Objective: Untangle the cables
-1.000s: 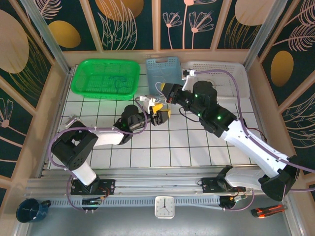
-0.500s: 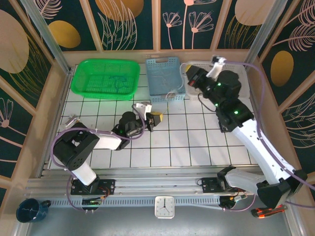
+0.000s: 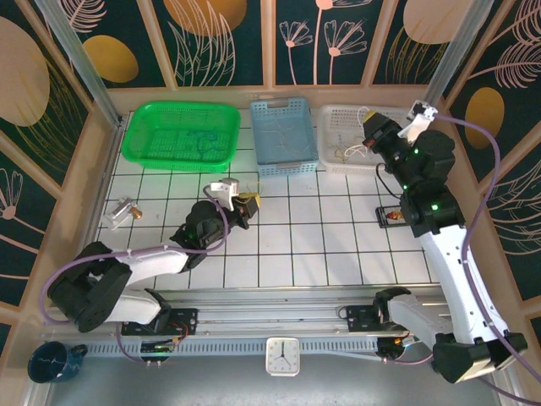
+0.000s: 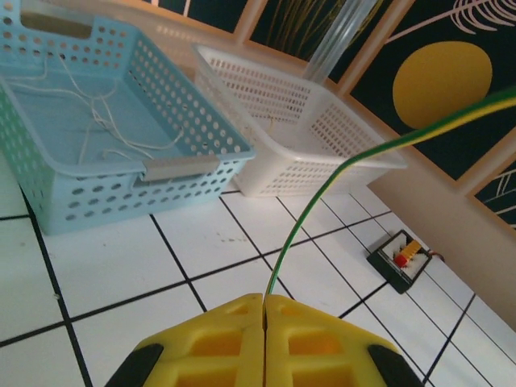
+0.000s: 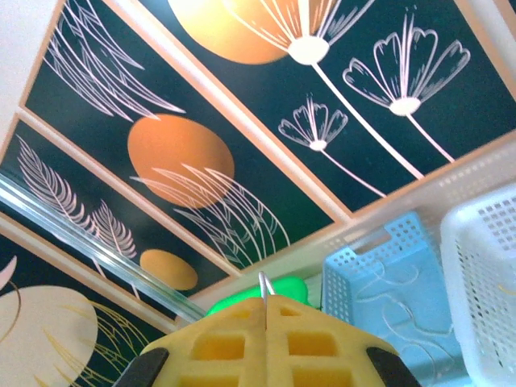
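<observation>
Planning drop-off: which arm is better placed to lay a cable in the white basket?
Right: the right gripper hangs over the white basket; the left gripper sits mid-table, shut on a green-yellow cable.

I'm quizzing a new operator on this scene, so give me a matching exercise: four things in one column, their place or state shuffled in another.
1 blue basket
2 left fingers
3 black tray
4 green basket

a shut on green-yellow wire
b on tiles, right side
c leftmost basket
d holds white cable

Pairs: 1-d, 2-a, 3-b, 4-c
</observation>
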Robot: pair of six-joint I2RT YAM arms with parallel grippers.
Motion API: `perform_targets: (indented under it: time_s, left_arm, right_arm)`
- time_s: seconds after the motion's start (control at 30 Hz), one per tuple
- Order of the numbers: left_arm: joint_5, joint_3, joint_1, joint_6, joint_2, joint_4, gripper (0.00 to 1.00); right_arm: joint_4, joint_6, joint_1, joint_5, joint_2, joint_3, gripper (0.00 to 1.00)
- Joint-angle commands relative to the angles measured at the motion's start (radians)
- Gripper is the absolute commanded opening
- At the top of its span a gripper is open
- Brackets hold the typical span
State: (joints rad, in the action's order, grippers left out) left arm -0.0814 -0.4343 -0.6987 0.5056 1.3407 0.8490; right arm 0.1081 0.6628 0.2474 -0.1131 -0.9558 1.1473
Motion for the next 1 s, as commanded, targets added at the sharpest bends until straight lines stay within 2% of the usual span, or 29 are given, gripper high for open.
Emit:
perform_targets:
  time_s: [0.0,0.2,0.4,0.73,0.9,0.93,0.97]
  left_arm:
    - [0.042,-0.105,0.002,-0.069,-0.024,-0.153,0.0]
    - [-0.034,-0.4,0.019,-0.159,0.13,-0.312,0.0]
    - [-0.112,-0.832,0.024,-0.25,0.442,-0.478,0.0]
    - [-0.23,-1.721,0.024,-0.273,1.036,-0.817,0.0]
    - [-0.268,-2.304,0.023,-0.238,1.383,-1.032,0.0]
    - [-0.268,-2.371,0.022,-0.224,1.421,-1.043,0.0]
    - [-0.271,-2.329,0.022,-0.214,1.409,-1.008,0.09]
  right_arm:
    - [0.032,-0.011,-0.007,-0.025,0.044,-0.064,0.0]
    - [0.053,0.005,-0.007,-0.009,0.142,-0.219,0.0]
    - [0.079,0.016,-0.007,0.025,0.221,-0.346,0.0]
    - [0.108,0.03,-0.007,0.058,0.281,-0.463,0.0]
    - [0.101,0.026,-0.007,0.053,0.276,-0.462,0.0]
    - [0.098,0.024,-0.008,0.05,0.271,-0.457,0.0]
    - [0.098,0.022,-0.008,0.046,0.265,-0.451,0.0]
